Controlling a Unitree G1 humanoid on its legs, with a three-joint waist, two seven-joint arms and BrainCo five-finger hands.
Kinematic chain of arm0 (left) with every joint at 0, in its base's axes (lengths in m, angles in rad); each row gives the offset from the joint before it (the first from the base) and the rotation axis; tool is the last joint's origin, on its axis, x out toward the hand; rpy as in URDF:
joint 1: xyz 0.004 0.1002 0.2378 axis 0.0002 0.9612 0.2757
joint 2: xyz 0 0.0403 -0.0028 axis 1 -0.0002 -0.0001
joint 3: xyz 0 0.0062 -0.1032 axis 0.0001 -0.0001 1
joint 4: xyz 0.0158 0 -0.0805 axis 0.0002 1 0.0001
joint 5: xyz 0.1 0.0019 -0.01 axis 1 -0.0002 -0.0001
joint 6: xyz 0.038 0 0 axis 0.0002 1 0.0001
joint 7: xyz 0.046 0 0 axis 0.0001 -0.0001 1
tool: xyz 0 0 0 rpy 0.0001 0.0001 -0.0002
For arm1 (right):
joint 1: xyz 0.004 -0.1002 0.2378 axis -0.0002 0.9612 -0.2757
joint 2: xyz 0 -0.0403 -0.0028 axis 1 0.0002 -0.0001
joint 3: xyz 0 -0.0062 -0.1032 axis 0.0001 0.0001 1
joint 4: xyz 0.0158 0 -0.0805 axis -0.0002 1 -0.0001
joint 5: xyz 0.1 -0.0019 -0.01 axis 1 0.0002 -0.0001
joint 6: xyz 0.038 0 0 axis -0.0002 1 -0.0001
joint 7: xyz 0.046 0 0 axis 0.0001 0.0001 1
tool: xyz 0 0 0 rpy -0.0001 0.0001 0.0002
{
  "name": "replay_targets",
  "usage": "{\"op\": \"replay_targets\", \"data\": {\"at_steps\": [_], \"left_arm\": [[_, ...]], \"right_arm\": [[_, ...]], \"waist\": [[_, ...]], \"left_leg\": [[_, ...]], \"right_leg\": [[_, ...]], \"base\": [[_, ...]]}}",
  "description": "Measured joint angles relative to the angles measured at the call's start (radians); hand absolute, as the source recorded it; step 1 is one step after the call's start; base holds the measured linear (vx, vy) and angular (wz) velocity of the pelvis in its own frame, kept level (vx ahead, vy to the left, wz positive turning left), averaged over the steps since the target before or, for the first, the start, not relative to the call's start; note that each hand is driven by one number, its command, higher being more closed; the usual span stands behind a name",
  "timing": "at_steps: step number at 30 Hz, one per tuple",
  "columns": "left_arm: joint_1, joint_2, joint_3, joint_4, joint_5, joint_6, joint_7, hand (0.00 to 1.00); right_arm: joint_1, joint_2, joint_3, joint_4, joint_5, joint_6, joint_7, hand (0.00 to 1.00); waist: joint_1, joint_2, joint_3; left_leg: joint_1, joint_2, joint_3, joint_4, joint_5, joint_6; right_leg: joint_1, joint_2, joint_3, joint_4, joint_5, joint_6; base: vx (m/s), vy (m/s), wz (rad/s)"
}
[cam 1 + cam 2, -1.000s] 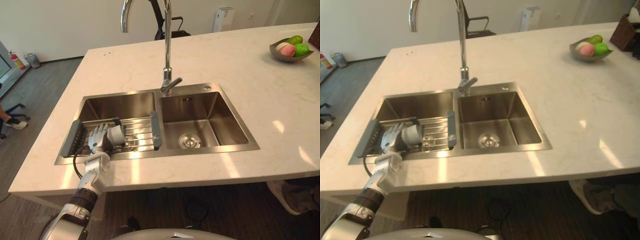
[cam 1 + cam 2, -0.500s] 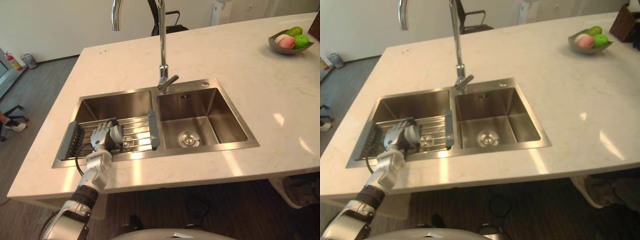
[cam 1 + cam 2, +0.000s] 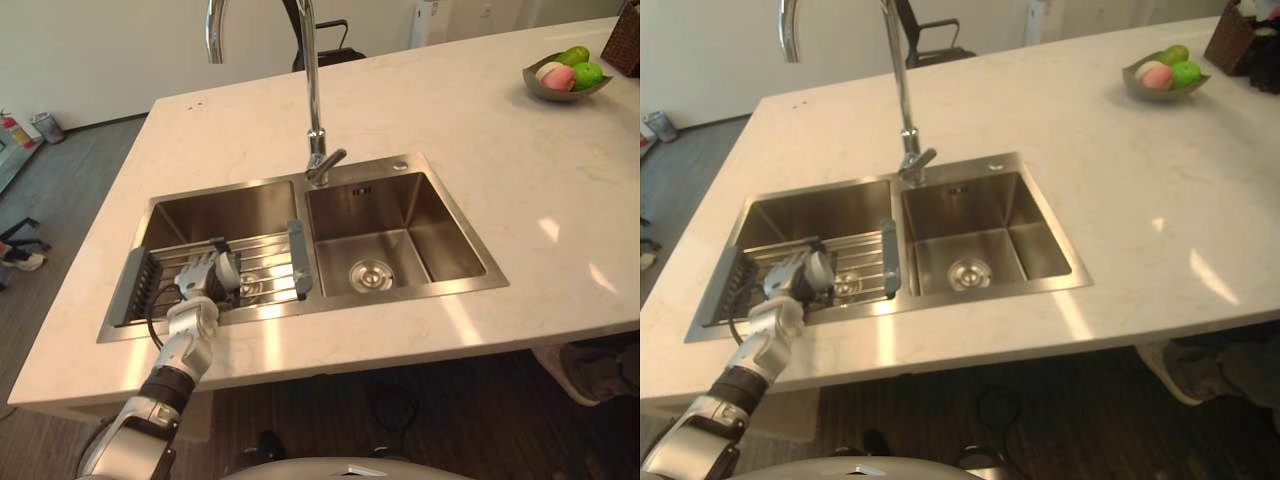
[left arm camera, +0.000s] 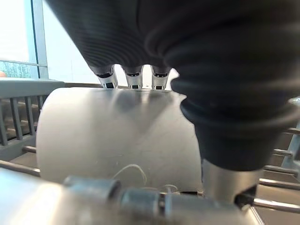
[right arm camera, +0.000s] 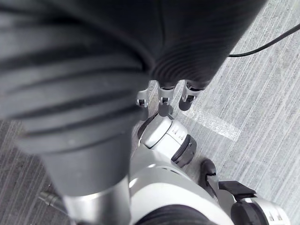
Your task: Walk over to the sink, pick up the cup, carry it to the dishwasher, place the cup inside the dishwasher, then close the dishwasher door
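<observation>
A white cup (image 3: 229,270) lies on its side on the wire drying rack (image 3: 270,262) that spans the left sink basin (image 3: 222,208). My left hand (image 3: 198,286) reaches over the sink's front rim and is open against the cup. In the left wrist view its fingers (image 4: 134,79) curl over the top of the cup (image 4: 117,136) and the thumb is at its right side. My right hand (image 5: 161,101) hangs at my side above the floor, fingers relaxed and holding nothing.
A tall curved faucet (image 3: 312,90) stands behind the divider between the basins. The right basin (image 3: 405,215) holds just its drain (image 3: 371,276). A bowl of fruit (image 3: 566,79) sits at the counter's far right. An office chair (image 3: 325,30) stands beyond the counter.
The whole picture has shifted, so the camera has moved. My left hand stays on the cup in the rack; the cup has not left the rack.
</observation>
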State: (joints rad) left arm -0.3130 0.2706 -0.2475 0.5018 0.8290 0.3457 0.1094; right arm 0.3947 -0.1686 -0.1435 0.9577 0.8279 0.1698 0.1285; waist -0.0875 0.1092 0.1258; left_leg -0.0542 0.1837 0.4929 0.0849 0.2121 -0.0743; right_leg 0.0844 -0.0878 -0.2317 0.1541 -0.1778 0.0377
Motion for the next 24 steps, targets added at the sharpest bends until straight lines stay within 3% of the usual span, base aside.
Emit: {"op": "replay_targets", "data": {"at_steps": [3, 6, 7, 17, 24], "left_arm": [[-0.014, 0.0, 0.001, 0.003, 0.0, -0.004, -0.031, 0.0], [-0.032, 0.007, -0.009, 0.004, 0.008, -0.002, -0.109, 0.0], [-0.043, 0.009, -0.013, 0.004, 0.01, -0.002, -0.132, 1.0], [-0.117, 0.028, -0.025, 0.007, 0.009, -0.008, -0.279, 1.0], [-0.139, 0.032, -0.04, -0.003, 0.005, -0.087, -0.301, 1.0]], "right_arm": [[0.0, -0.002, 0.006, -0.002, 0.0, -0.004, 0.0, 0.0], [0.0, -0.005, 0.015, -0.01, 0.0, -0.018, 0.0, 0.0], [0.001, -0.005, 0.015, -0.013, 0.0, -0.019, 0.0, 0.0], [0.002, -0.006, 0.021, -0.035, -0.001, -0.023, -0.001, 0.0], [-0.006, -0.005, 0.027, -0.038, -0.002, -0.036, 0.001, 0.0]], "waist": [[0.0, 0.0, 0.005], [-0.001, 0.002, 0.017], [-0.001, 0.003, 0.018], [-0.009, 0.002, 0.032], [-0.024, 0.003, 0.044]], "left_leg": [[0.0, -0.001, 0.0, -0.001, 0.0, 0.0], [0.0, -0.003, 0.0, -0.001, 0.0, 0.0], [-0.001, -0.005, 0.0, -0.001, 0.0, 0.0], [-0.001, -0.01, 0.0, -0.001, -0.001, -0.001], [0.0, -0.01, -0.001, -0.018, -0.004, -0.001]], "right_leg": [[0.0, -0.001, -0.001, 0.0, 0.0, 0.0], [-0.001, -0.004, -0.001, 0.0, 0.0, 0.0], [-0.001, -0.007, -0.002, 0.0, 0.0, 0.001], [0.0, -0.014, -0.016, 0.0, 0.002, 0.014], [0.0, -0.011, -0.029, -0.002, 0.003, 0.015]], "base": [[0.0, 0.0, 0.0], [0.0, 0.0, 0.0], [0.0, 0.0, 0.0], [0.01, 0.0, 0.0], [0.0, 0.002, 0.0]]}}
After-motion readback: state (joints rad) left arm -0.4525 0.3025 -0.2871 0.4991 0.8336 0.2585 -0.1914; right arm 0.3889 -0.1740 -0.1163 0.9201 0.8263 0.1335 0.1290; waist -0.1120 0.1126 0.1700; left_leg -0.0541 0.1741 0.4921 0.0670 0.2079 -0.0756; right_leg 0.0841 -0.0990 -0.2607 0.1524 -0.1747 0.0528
